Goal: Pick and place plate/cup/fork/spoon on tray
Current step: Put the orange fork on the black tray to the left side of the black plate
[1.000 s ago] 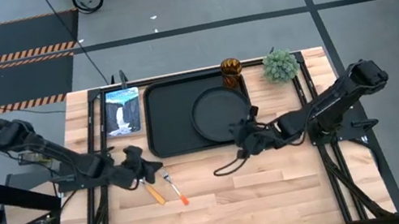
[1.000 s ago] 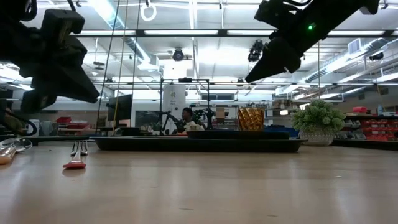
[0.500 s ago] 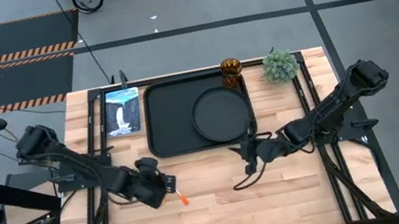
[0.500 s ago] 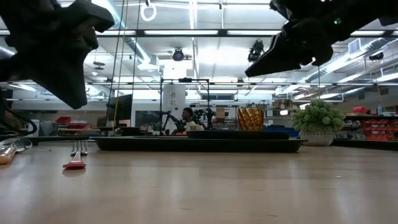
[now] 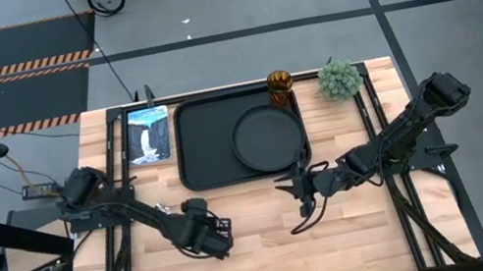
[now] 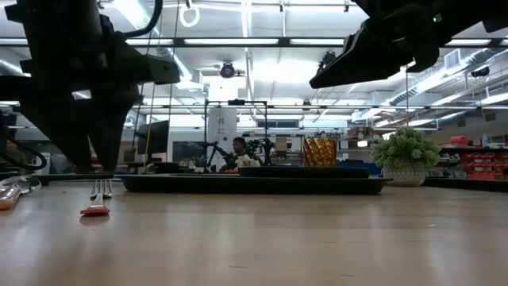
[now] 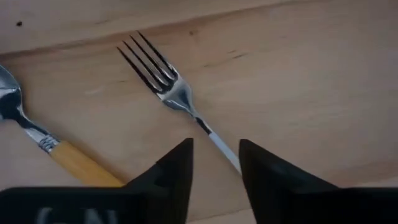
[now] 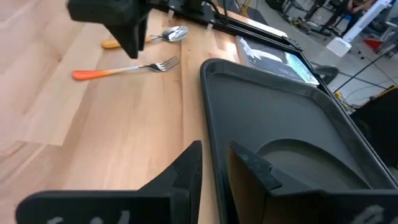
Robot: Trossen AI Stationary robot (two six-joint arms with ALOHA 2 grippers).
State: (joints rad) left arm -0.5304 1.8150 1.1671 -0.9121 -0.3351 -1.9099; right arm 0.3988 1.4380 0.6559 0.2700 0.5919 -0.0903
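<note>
Hovering directly over the fork (image 7: 177, 99), the left gripper (image 7: 214, 163) is standing with its 2 fingers slightly parted, straddling the fork's neck and holding nothing. The fork is lying flat on the table (image 5: 339, 238), tines pointing toward the tray (image 5: 191, 144), its orange handle hidden beneath the gripper in the left wrist view but showing in the right wrist view. The spoon (image 7: 37, 134) is lying just beside the fork, apart from it, bowl toward the table's far edge. The plate (image 5: 267, 138) is sitting inside the tray on its right half, so that item is judged done; the cup (image 5: 280, 87) is standing at the tray's far right corner, and whether it is inside the rim cannot be told. The right gripper (image 8: 211, 168) is waiting above the table just beside the tray's near right corner, its fingers a narrow gap apart and empty. Judged risks: 1, the fork is thin and flat, so fingers closing on the slim neck could slide off or tip it instead of lifting it; 2, a descent too shallow would close on air, while one too deep would press the fingertips into the wood; 3, any sideways drift could nudge the neighbouring spoon and skew it for its own pick; 4, a pinch near the tines rather than the middle could let the handle swing and strike the tray rim on delivery.
</note>
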